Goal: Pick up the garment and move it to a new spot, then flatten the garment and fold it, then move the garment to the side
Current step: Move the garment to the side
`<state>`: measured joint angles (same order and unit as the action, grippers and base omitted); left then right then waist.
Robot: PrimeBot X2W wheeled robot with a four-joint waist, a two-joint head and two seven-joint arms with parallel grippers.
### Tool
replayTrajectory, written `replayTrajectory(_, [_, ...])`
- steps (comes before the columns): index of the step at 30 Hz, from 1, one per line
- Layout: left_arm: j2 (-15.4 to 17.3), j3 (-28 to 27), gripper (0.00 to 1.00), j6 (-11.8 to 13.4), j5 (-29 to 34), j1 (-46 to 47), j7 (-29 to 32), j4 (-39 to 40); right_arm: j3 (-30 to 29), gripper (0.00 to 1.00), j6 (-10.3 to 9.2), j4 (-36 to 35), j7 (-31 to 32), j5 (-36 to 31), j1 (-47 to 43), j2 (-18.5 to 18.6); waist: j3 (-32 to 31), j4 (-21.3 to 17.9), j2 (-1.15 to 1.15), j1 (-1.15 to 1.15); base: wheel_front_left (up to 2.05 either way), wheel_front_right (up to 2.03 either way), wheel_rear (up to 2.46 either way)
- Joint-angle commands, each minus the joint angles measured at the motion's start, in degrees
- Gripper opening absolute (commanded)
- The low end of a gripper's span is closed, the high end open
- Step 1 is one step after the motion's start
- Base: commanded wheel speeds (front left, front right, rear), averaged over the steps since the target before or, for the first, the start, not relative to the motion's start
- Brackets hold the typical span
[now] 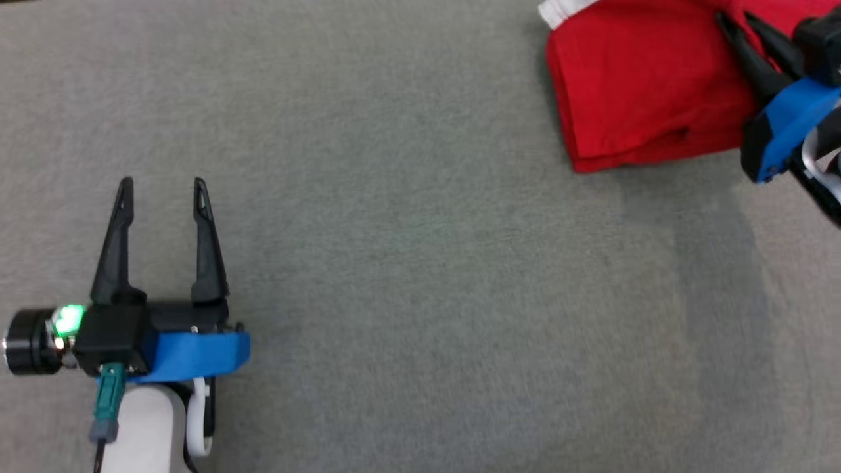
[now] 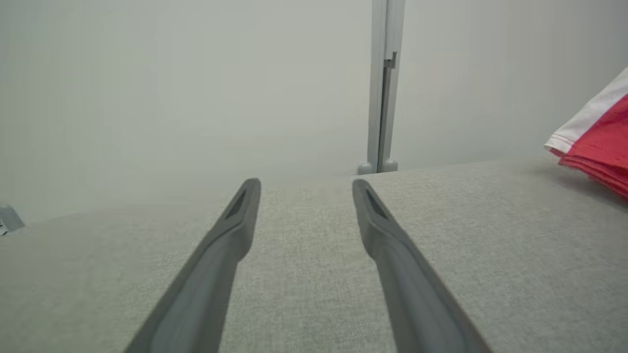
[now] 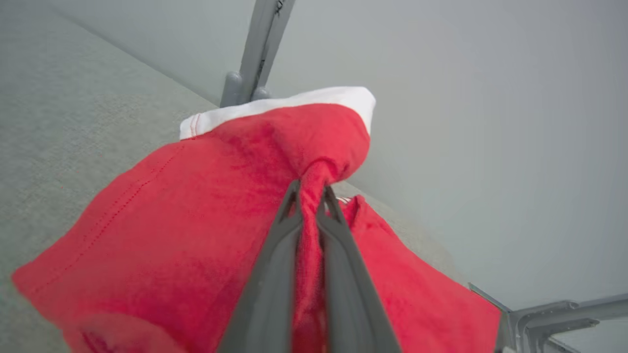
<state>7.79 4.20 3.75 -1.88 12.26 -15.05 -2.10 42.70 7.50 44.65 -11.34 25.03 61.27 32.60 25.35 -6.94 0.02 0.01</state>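
Right claw (image 1: 734, 18) is closed on a pinch of the red garment (image 1: 644, 85). The right wrist view shows a ridge of cloth squeezed between both fingers (image 3: 272, 274), bunched up to the tips. Left claw (image 1: 163, 184) is wide open and empty, low over bare worktop (image 1: 420, 263), well apart from the garment.

Garment sits at top right of the head view, in stacked layers, with white trim (image 1: 558, 10) at its far corner. It seems held up off the worktop by the right claw. Can't tell if the lower part is still touching the surface.

Step, as I judge it: grip made, carry already under way. The layered look suggests it's folded, so probably the move to the side, but not certain.

Doing it well:
- A single pinch likely catches only the upper layers, so the lower ones may sag or slide out.
- Check the whole stack comes along while travelling.
- Stay low and slow, or slide it along the worktop, so the layers don't open.
- The free left claw could steady the loose end.

Edges and room:
- A pale wall (image 3: 490, 122) and a grey post (image 3: 257, 49) stand close behind the garment.
- A metal bracket (image 3: 554, 318) shows at the lower right of the right wrist view.
- So there's little margin going further back or right.
- Centre and left of the worktop are wide open, with the left claw the sole obstacle along that path.
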Motion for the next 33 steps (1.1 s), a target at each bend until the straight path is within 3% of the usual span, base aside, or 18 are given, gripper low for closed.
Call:
replayTrajectory(1, [1.0, -0.1, 1.00, 0.2, 0.9, 1.1, 0.2, 2.0, 0.2, 0.00, -0.01, -0.3, -0.3, 1.9, 2.3, 1.6, 1.7, -1.9, -0.02, -0.01, 0.00, 0.00, 0.00])
replayTrajectory(10, [4.8, 0.6, 1.00, 0.0, 4.5, 3.6, 5.5, 12.8, 0.9, 0.00, -0.01, 4.0, -1.3, 8.4, 8.6, 7.1, 9.2, -7.9, -0.02, -0.01, 0.00, 0.00, 0.00])
replayTrajectory(16, [6.1, 1.0, 1.00, -0.3, 5.6, 4.8, 8.3, 17.6, 2.9, 0.00, -0.01, 9.6, -2.1, 8.9, 12.0, 8.7, 11.6, -9.1, -0.02, -0.01, 0.00, 0.00, 0.00])
replayTrajectory(27, [7.1, 0.5, 1.00, 0.3, 5.4, 4.7, 9.5, 20.2, 4.9, 0.00, -0.01, 21.7, 0.0, 6.9, 18.7, 5.8, 14.1, -8.1, -0.02, -0.01, 0.00, 0.00, 0.00])
replayTrajectory(28, [7.2, 0.4, 1.00, 0.3, 5.4, 4.7, 9.5, 20.2, 4.7, 0.14, -0.01, 22.6, -0.4, 7.0, 19.2, 5.5, 14.3, -7.9, -0.02, -0.01, 0.00, 0.00, 0.00])
replayTrajectory(29, [7.1, 0.4, 1.00, 0.4, 5.3, 4.8, 9.4, 20.2, 4.6, 0.40, -0.01, 23.2, -0.7, 7.0, 19.4, 5.2, 14.5, -7.7, -0.02, -0.01, 0.00, 0.00, 0.00])
replayTrajectory(30, [7.1, 0.5, 1.00, 0.5, 5.2, 4.8, 9.3, 20.1, 4.7, 0.56, -0.01, 24.0, -1.0, 6.8, 19.5, 4.7, 14.6, -7.5, -0.02, -0.01, 0.00, 0.00, 0.00])
replayTrajectory(31, [7.1, 0.5, 1.00, 0.6, 5.1, 4.9, 9.2, 20.0, 5.0, 1.00, -0.01, 24.5, -1.1, 6.3, 19.5, 4.3, 14.7, -7.4, -0.02, -0.01, 0.00, 0.00, 0.00])
replayTrajectory(33, [6.9, 0.6, 1.00, 0.8, 5.0, 4.9, 8.8, 19.8, 5.1, 1.00, -0.01, 25.7, -1.4, 5.9, 20.1, 3.9, 14.6, -7.0, -0.02, -0.01, 0.00, 0.00, 0.00])
